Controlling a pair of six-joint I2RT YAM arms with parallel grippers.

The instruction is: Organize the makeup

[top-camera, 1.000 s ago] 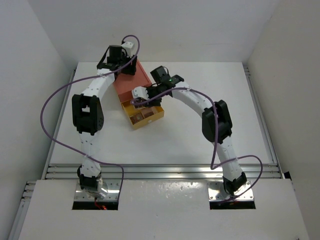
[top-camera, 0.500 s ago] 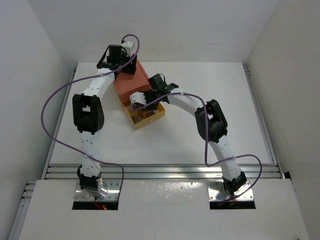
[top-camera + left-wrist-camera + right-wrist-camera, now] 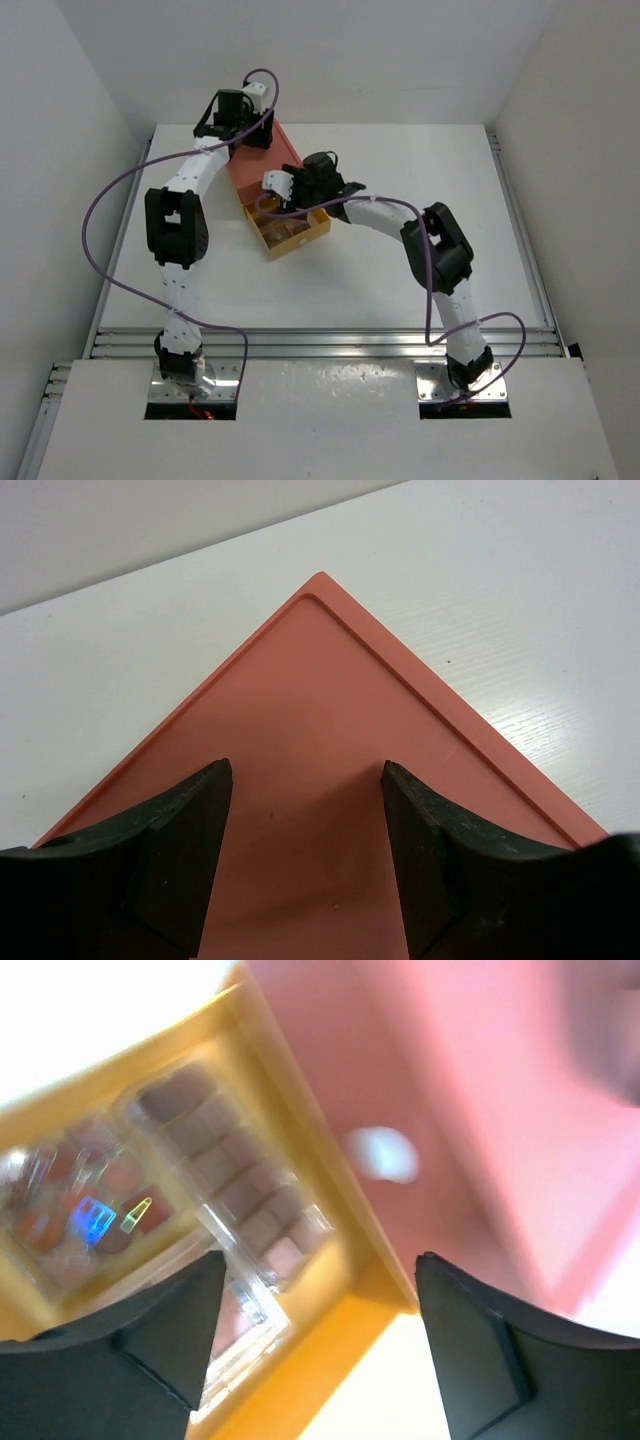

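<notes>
The orange drawer box stands at the back left, with its yellow drawer pulled out toward the front. Eyeshadow palettes lie in the drawer: a long pinkish one and a multicoloured one, both blurred. No brushes show. My right gripper hovers over the drawer's inner end by the box front, open and empty in the right wrist view. My left gripper is open over the box's flat orange top, its fingers spread just above it, holding nothing.
The white table has raised rails along its right edge and front edge. White walls close in the back and sides. A purple cable loops off the left arm.
My right wrist has turned and shifted slightly above the open drawer, and its elbow has swung left then back right. The left arm and the box have not moved.
</notes>
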